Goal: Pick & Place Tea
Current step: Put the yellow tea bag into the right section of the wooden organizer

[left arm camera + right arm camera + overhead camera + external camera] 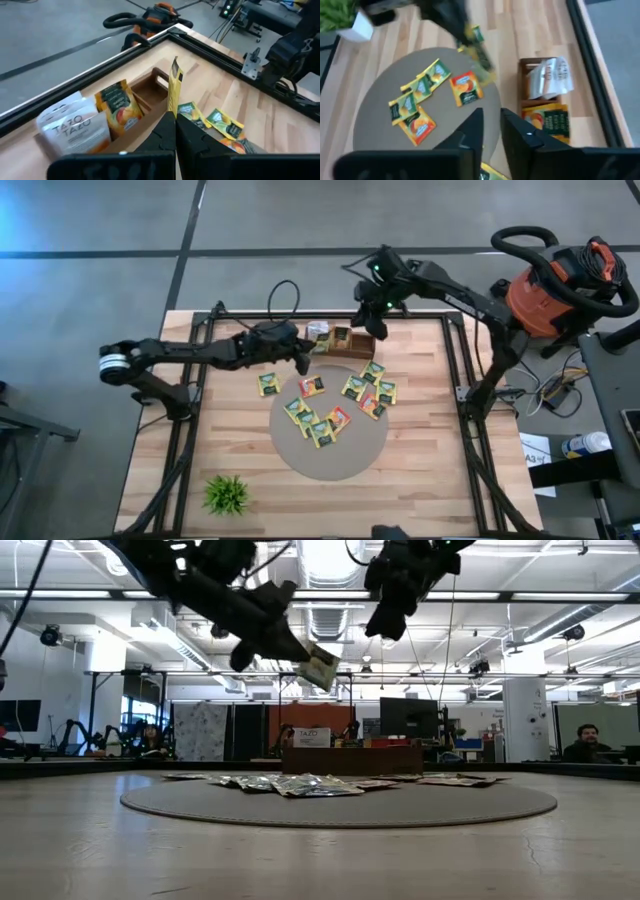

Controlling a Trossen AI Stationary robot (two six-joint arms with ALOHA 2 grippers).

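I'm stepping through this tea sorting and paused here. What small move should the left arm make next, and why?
Probably carry on toward the wooden box and lower. The left claw is shut on a tea bag, held on edge above the table, just short of the box's empty slot.

Sachets (330, 405) scattered on mat (340, 460) mid-surface; box (345, 343) at far edge; plant (227, 494) near left; my left fingers (303, 360) left of box.
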